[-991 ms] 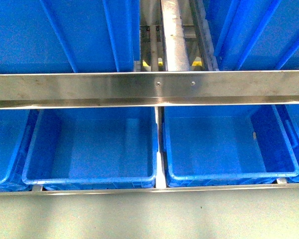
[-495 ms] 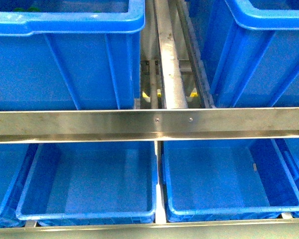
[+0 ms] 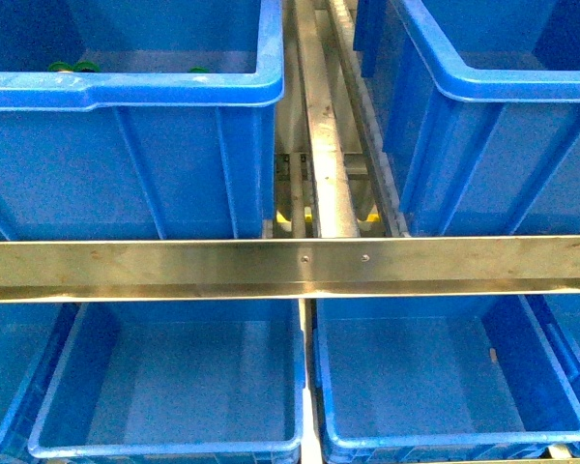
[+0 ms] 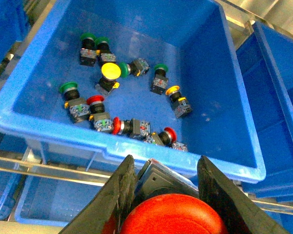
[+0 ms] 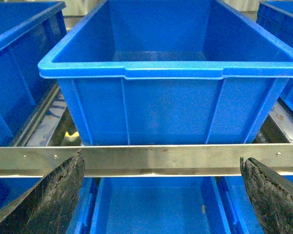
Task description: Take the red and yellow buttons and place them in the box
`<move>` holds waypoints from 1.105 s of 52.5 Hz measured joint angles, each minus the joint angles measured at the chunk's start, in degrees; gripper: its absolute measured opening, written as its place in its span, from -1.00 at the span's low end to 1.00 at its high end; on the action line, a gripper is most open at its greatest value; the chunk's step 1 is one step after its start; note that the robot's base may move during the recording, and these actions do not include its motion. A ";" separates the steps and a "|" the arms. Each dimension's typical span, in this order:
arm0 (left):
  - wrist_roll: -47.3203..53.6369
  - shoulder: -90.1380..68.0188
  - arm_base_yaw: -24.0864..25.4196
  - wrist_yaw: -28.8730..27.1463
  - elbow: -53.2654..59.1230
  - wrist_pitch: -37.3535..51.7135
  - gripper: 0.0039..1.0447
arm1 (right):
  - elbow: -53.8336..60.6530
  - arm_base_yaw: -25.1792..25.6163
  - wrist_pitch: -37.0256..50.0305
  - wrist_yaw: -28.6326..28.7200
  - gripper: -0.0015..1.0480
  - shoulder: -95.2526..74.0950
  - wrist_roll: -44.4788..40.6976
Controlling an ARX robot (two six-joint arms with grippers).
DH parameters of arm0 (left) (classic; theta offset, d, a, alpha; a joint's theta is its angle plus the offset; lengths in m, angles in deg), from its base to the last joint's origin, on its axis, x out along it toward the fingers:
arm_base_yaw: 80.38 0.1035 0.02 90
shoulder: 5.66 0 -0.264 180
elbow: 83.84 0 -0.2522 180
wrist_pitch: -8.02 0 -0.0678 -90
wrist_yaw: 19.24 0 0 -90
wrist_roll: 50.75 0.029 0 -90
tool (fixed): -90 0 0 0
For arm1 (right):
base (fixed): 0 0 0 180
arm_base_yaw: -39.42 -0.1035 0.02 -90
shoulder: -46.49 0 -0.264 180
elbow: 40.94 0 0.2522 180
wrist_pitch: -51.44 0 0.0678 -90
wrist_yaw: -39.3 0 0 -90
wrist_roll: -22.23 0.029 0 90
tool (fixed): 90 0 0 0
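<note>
My left gripper [image 4: 166, 166] is shut on a red button [image 4: 168, 217] with a grey housing, held just outside the near rim of a blue box [image 4: 136, 142]. Inside that box lie loose buttons: a large yellow one [image 4: 111, 71], a smaller yellow one [image 4: 173, 90], three red ones [image 4: 94, 100], [image 4: 116, 126], [image 4: 170, 132] and several green ones [image 4: 67, 87]. My right gripper [image 5: 161, 195] is open with nothing between its black fingers [image 5: 49, 197]. It faces an empty blue box [image 5: 171, 70]. Neither arm shows in the front view.
A steel rail [image 3: 300, 266] crosses the rack between the two tiers of boxes. The upper left box [image 3: 174, 89] shows green button tops [image 3: 72, 67] over its rim. Two lower boxes [image 3: 164, 447], [image 3: 445, 445] look empty. A steel rail [image 5: 151, 158] also runs before my right gripper.
The front view has risen: the steel rail sits lower in the picture, and the upper boxes' rims and the green button tops have come into sight.
</note>
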 joint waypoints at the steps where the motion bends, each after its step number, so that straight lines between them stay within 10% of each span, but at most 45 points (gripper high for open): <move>1: -0.02 0.94 0.42 0.24 0.46 -0.24 -0.40 | 0.00 0.00 0.00 0.00 0.86 0.02 0.00; 41: -0.31 12.90 1.38 3.02 12.81 -4.92 -0.40 | 0.00 0.00 0.00 -0.02 0.86 0.02 0.00; 58: -21.16 -12.66 3.96 17.16 11.21 36.81 -0.40 | 0.00 0.00 0.00 -0.02 0.86 0.02 -0.02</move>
